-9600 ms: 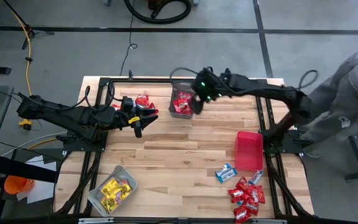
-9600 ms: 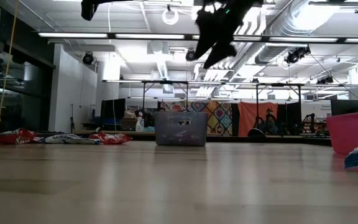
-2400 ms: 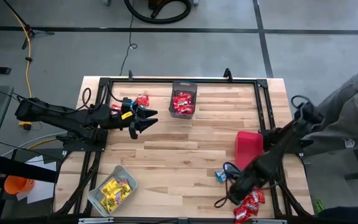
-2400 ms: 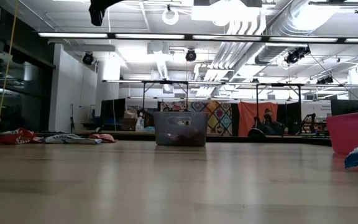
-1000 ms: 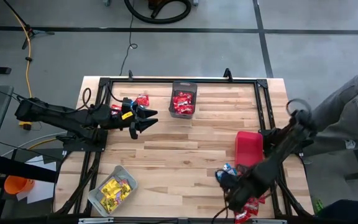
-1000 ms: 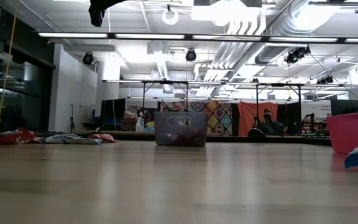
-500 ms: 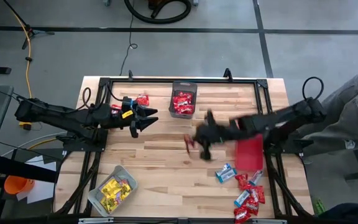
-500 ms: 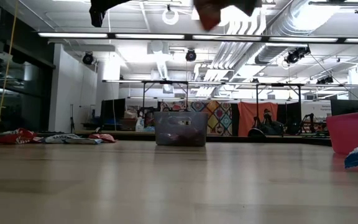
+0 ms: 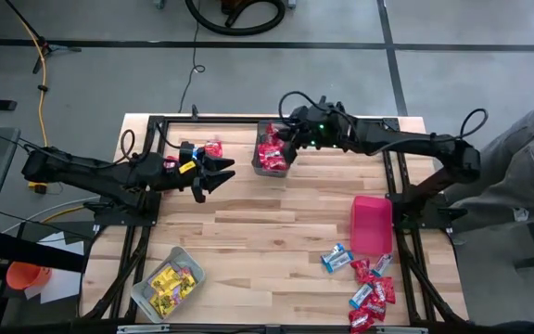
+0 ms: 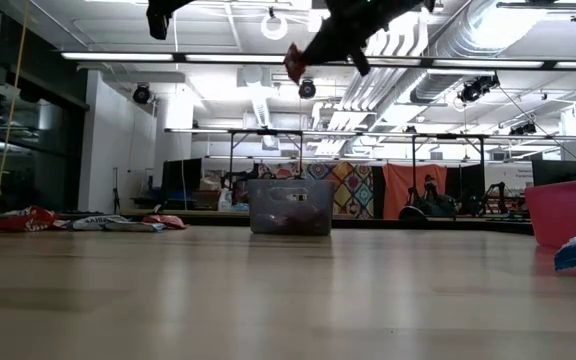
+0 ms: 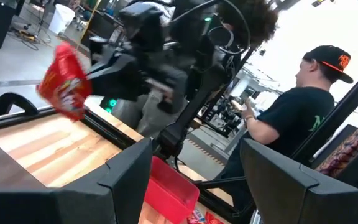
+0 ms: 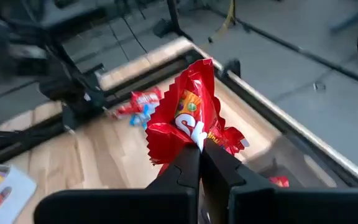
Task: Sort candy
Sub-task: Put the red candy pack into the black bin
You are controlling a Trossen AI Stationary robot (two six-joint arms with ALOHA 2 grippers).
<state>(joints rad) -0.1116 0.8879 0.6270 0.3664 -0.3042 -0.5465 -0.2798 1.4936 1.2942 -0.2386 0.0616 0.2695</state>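
Currently the right gripper (image 9: 283, 141) is clamped shut on a red candy packet (image 12: 188, 121), holding it in the air above the dark mesh bin (image 9: 273, 148) at the table's far edge. The left gripper (image 9: 219, 174) waits nearby over the table (image 9: 267, 232), its jaws spread open and empty.

Grey concrete floor (image 9: 471, 74) w/ dark seams — ceiling strip lights (image 10: 168, 56) on.
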